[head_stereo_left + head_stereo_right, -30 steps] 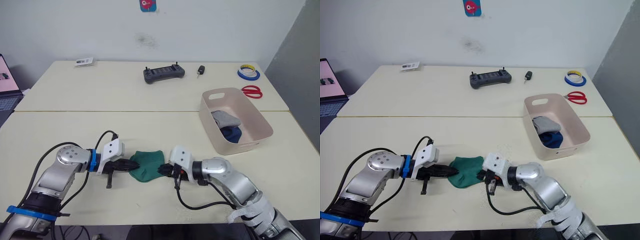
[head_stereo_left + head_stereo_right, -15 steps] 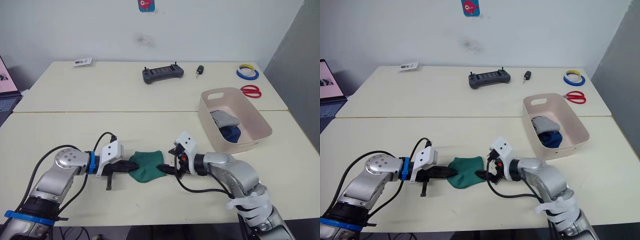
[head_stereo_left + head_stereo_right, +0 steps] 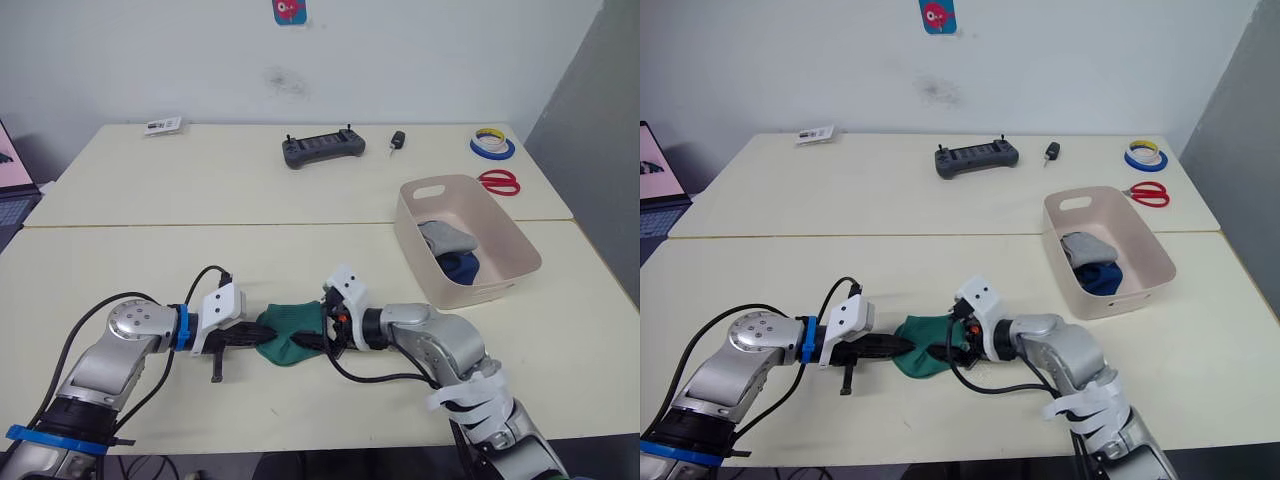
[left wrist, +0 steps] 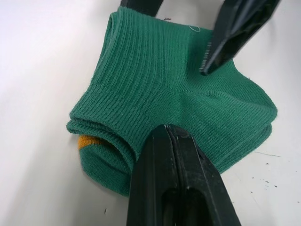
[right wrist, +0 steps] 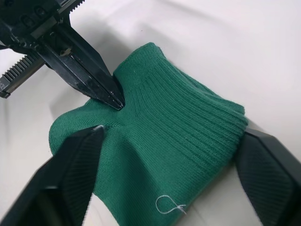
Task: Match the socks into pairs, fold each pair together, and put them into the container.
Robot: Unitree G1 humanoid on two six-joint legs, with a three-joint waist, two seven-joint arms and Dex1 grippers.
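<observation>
A folded pair of green socks (image 3: 288,328) lies on the near table; a yellowish trim (image 4: 88,141) peeks out at one edge. My left gripper (image 3: 254,336) is shut, its tip (image 4: 165,128) pressing on the middle of the green pair. My right gripper (image 3: 316,336) is open and comes from the opposite side, one finger (image 5: 70,174) on each side of the pair, the fabric between them. The pale pink container (image 3: 500,285) stands to the right and holds a grey sock (image 3: 446,238) and a dark blue sock (image 3: 463,267).
On the far table lie a black controller (image 3: 322,149), a small black item (image 3: 397,140), tape rolls (image 3: 488,145), red scissors (image 3: 500,181) and a card (image 3: 160,126). A laptop (image 3: 8,175) sits at the left edge. A seam runs between the two tables.
My right gripper has opened from nearly shut and slid left so that its fingers straddle the green pair. The left gripper stays put on the sock. The camera shifted slightly.
</observation>
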